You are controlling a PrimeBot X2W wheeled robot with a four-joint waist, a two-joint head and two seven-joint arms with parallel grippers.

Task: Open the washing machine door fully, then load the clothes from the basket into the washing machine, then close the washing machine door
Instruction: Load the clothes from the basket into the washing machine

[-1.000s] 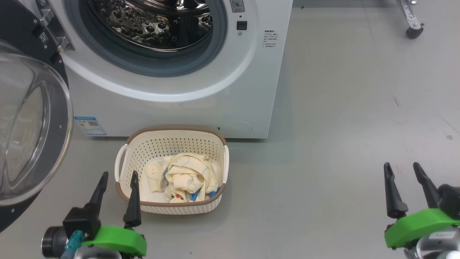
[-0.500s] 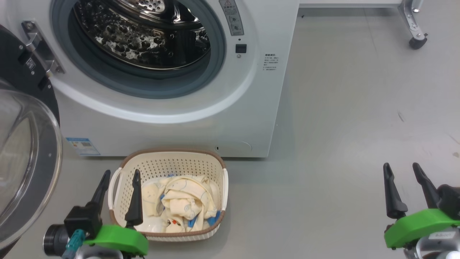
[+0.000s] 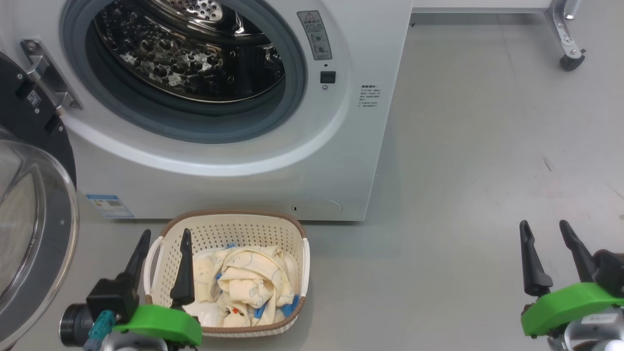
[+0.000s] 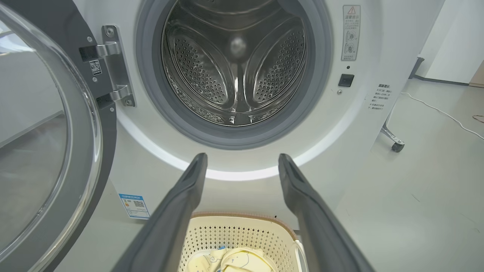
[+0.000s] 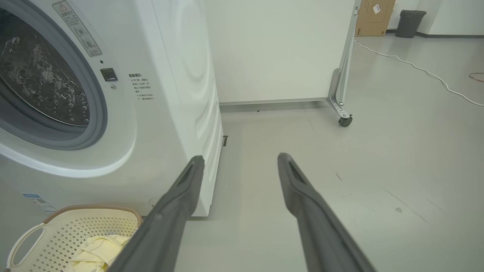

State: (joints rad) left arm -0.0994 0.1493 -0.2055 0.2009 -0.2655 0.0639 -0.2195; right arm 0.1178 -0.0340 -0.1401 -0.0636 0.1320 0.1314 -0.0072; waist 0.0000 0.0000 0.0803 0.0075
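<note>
The washing machine door stands swung wide, left of the left gripper, whose fingers are spread fully and hold nothing. Its right finger overlaps the rim of the basket in the head view; descending here, it may catch that rim and tip the basket instead of reaching the clothes, heaped right of that finger. The right gripper, equally spread and empty, hangs over the floor, far right. The left wrist view shows the drum of the washing machine empty to its back, beyond the fingertips; the head view crops its top.
</note>
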